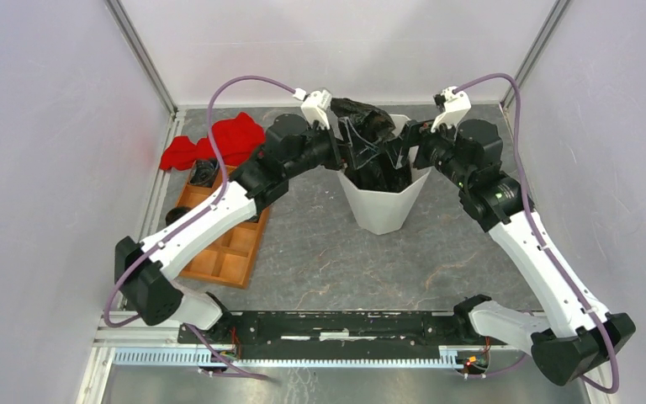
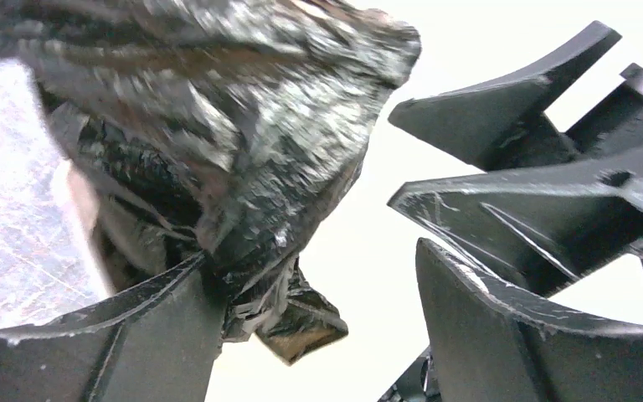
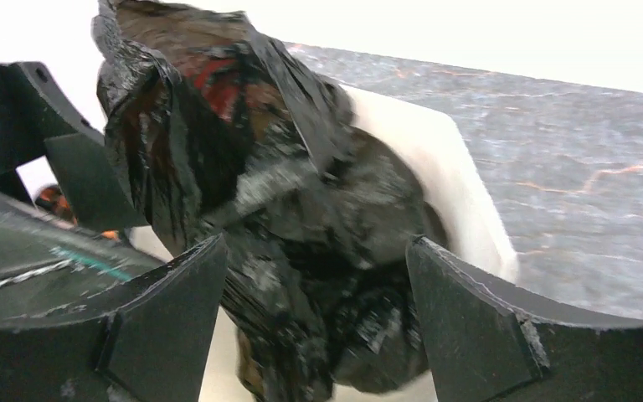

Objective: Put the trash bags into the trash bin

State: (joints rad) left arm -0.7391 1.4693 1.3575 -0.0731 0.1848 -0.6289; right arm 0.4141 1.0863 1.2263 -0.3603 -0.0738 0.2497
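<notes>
The white trash bin (image 1: pixel 383 206) stands upright at the table's middle back. A crumpled black trash bag (image 1: pixel 363 116) sits in its mouth and bulges above the rim. My left gripper (image 1: pixel 346 147) is at the bin's left rim with its jaws wide apart. In the left wrist view the bag (image 2: pixel 218 126) rests against the left finger (image 2: pixel 134 335) only. My right gripper (image 1: pixel 410 145) is at the right rim, jaws apart, and the bag (image 3: pixel 301 218) lies loosely between them over the bin's rim (image 3: pixel 460 193). Midpoints: left gripper (image 2: pixel 314 251), right gripper (image 3: pixel 316 243).
A red cloth (image 1: pixel 214 141) lies at the back left. An orange compartment tray (image 1: pixel 223 244) lies in front of it, with a small black object (image 1: pixel 204 172) at its far end. White walls close in the table on three sides.
</notes>
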